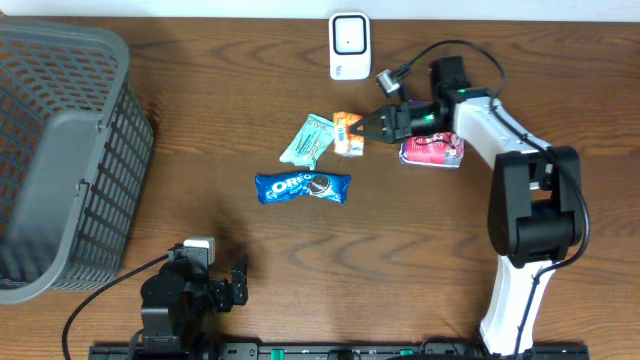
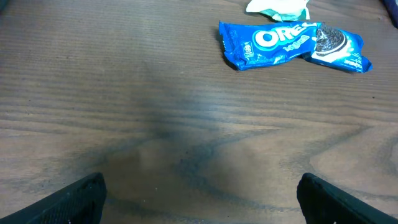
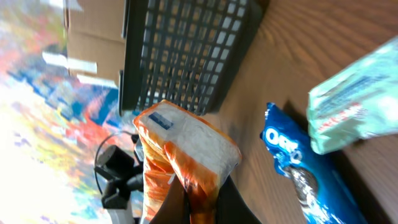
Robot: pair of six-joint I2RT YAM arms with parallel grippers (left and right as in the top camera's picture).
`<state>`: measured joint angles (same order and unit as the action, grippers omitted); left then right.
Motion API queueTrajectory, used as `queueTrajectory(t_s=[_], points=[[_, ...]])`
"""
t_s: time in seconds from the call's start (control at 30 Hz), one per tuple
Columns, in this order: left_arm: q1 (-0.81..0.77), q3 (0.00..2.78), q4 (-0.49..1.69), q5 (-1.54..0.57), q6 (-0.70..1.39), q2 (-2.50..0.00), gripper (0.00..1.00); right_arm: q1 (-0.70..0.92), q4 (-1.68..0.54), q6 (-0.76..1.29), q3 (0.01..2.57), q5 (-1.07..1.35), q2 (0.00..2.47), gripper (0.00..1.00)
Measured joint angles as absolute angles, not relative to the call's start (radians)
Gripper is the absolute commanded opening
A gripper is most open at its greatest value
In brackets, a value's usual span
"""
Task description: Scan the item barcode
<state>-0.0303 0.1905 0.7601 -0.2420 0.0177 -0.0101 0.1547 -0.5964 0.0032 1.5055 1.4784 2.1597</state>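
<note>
right gripper [image 1: 364, 127] is clamped on the orange pack [image 1: 347, 133]. jaws are pinched on its right end and the pack sticks out left from the tips. in the right wrist view the orange pack [image 3: 186, 152] fills the middle, with one end pinched between my fingers [image 3: 168, 202] at the bottom edge. a white panel with a small blue label faces the camera. too blurred to make out any barcode. from overhead i can't tell if the pack is off the table [image 1: 450, 260] or resting on it.

scanner [image 1: 349, 45] is the white unit at the far edge, beyond the orange pack and apart from it.

mint pack [image 1: 308, 140] lies just left of the orange pack, touching or nearly, can't tell which. oreo pack [image 1: 302, 187] lies flat on the table, nearer me than both. pink pack [image 1: 432, 150] sits just right of the gripper, beside my right arm. basket [image 1: 60, 150] is at the far left, well apart from the packs. the right wrist view has the basket [image 3: 186, 50] behind the orange pack, and the oreo pack [image 3: 298, 168] and mint pack [image 3: 357, 106] off to the right.

left gripper [image 1: 238, 280] sits at the near edge, jaws wide apart, nothing in them. left wrist view: fingers [image 2: 78, 199] at the bottom corners, bare table between them. oreo pack [image 2: 292, 43] is at top right, with a corner of the mint pack [image 2: 278, 7] beyond it.
</note>
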Motion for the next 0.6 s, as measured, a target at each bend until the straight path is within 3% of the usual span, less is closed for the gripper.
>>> queueTrajectory(t_s=[0.2, 0.33, 0.47, 0.6], points=[[-0.030, 0.191, 0.760, -0.242, 0.018, -0.010, 0.98, 0.179, -0.540, 0.264, 1.518, 1.213, 2.160, 0.01], [-0.030, 0.191, 0.760, -0.242, 0.018, -0.010, 0.98, 0.180, -0.616, 0.408, 1.644, 0.860, 2.159, 0.01], [-0.030, 0.191, 0.760, -0.242, 0.018, -0.010, 0.98, 0.187, -0.693, 0.478, 1.723, 0.509, 2.146, 0.01], [-0.030, 0.191, 0.760, -0.242, 0.018, -0.010, 0.98, 0.192, -0.699, 0.490, 1.702, 0.358, 2.143, 0.01]])
